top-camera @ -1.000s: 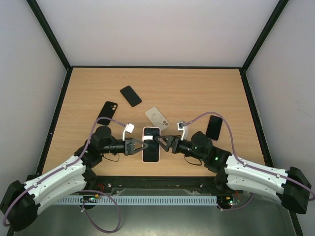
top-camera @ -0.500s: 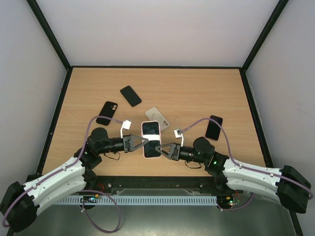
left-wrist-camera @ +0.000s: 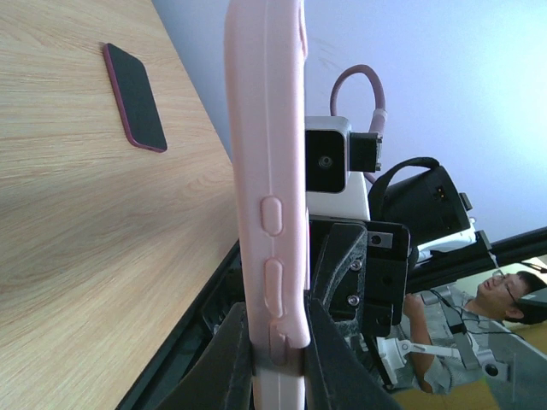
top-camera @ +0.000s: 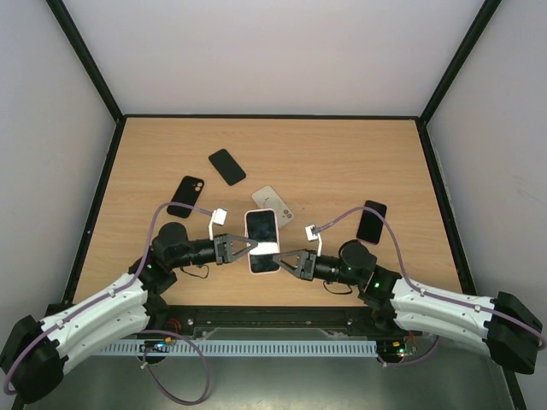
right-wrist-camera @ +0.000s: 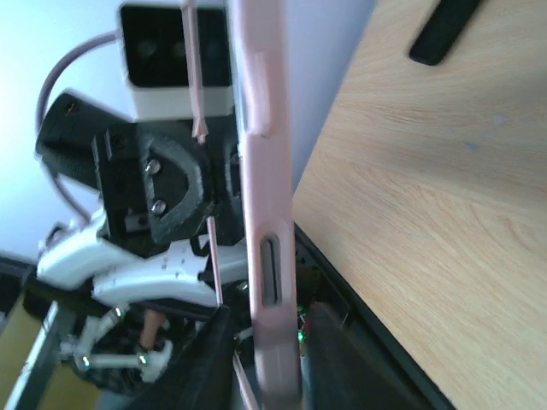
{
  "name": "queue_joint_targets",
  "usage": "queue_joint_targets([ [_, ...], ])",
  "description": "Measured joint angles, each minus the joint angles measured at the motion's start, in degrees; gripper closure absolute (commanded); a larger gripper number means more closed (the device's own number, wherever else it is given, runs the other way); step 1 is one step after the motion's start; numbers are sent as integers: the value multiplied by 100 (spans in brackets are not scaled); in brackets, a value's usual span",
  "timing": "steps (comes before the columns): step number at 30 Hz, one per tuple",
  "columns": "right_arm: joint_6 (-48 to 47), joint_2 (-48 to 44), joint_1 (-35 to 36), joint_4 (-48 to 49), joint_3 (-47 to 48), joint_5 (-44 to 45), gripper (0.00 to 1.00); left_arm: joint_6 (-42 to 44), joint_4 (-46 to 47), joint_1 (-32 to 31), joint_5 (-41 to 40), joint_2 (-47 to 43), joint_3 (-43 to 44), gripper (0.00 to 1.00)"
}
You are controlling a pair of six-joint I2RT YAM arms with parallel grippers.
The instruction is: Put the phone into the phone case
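Top external view: seating step, judged to be nearly done. The pink phone case (top-camera: 263, 242), with the phone (top-camera: 262, 231) showing screen-up inside its rim, is hanging above the table (top-camera: 342, 162) at lower centre. The left gripper (top-camera: 249, 247) is pinching its left edge and the right gripper's fingers are around its lower right edge. Four more phone-shaped items are lying flat, well apart:
- a black slab (top-camera: 227, 166) at upper left
- a black case with a camera cut-out (top-camera: 185, 196) below it
- a beige case (top-camera: 272, 203) just above the held one
- a dark phone (top-camera: 371, 222) at right

That is making five such items in all, and two arms.

Left wrist view: the pink case is running edge-on up the centre of the frame. The left fingers (left-wrist-camera: 224, 354) are pressing on both faces at the bottom. One dark red phone (left-wrist-camera: 135, 96) is lying at upper left.

Right wrist view: the pink case is again standing edge-on. The right fingers (right-wrist-camera: 203, 359) are apart on either side of its lower end. One black item (right-wrist-camera: 444, 30) is showing at upper right. Whether the phone is sitting flush cannot be told.

The next move is probably calling for the right gripper to open further, with the left gripper still holding.
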Motion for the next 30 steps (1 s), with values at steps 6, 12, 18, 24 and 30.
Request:
queue_joint_targets([
  [6,26,-275,-7,-688,9,638,14,291,-555,55,-435,120,2,98],
  [12,-22,-776,-7,-1480,63,1390,3,518,-1115,293,-645,501,0,98],
  [18,-31,-966,-9,-2201,234,2059,3,612,-1331,697,-625,1316,-20,98],
  [24,-22,-872,-9,-2706,313,2457,2,623,-1338,979,-450,2245,-122,96],
  [30,11,-778,-9,-2973,315,2647,2,647,-1292,1043,-361,2485,-181,82],
])
